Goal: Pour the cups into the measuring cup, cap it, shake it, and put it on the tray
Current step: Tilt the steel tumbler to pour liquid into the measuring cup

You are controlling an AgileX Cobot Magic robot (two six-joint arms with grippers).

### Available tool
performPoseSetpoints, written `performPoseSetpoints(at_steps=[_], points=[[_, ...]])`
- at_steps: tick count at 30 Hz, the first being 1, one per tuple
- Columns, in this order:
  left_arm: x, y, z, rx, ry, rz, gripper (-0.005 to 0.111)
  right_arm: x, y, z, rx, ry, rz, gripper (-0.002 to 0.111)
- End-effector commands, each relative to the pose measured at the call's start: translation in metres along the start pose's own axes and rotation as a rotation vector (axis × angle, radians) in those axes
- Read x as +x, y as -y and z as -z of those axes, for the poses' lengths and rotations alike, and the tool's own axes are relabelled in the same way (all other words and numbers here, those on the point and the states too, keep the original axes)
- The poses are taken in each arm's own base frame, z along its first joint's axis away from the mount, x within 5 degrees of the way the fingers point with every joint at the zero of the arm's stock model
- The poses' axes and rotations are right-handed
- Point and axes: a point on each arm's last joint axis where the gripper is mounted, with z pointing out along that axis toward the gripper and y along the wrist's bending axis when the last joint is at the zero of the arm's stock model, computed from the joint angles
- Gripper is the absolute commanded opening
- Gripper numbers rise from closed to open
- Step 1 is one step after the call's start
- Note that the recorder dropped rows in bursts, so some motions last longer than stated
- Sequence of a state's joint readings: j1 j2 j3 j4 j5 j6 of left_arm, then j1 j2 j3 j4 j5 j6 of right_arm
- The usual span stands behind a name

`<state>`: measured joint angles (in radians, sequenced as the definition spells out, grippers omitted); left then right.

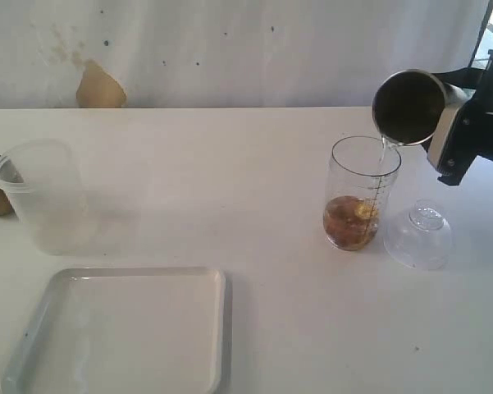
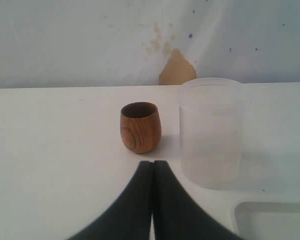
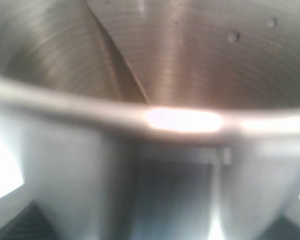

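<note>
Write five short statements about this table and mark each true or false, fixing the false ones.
1. The right gripper holds the steel tumbler tipped over the measuring cup. True.
2. The dome cap sits on the measuring cup. False: the dome cap lies on the table beside it.
3. The wooden cup stands upright, untouched. True.
4. The left gripper is open around the wooden cup. False: its jaws are shut, short of the cup.
5. The frosted cup stands in the tray. False: the frosted cup stands on the table, outside the tray.
</note>
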<state>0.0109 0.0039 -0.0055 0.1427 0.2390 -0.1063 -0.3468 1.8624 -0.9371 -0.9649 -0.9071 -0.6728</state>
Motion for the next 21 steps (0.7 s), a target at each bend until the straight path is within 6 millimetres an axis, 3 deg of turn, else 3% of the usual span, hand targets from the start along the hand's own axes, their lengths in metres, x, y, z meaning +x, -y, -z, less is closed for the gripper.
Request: performPoseSetpoints(at_steps=[1, 21], points=[[0.0015, -0.0002, -0.0001, -0.005, 0.000, -0.003, 0.000, -0.0025, 0.0123, 0.0017, 0.063, 0.015, 0.006, 0.000], [0.0015, -0.0002, -0.0001, -0.005, 0.000, -0.003, 0.000, -0.0019, 0.0118, 0.0017, 0.058, 0.007, 0.056, 0.000]])
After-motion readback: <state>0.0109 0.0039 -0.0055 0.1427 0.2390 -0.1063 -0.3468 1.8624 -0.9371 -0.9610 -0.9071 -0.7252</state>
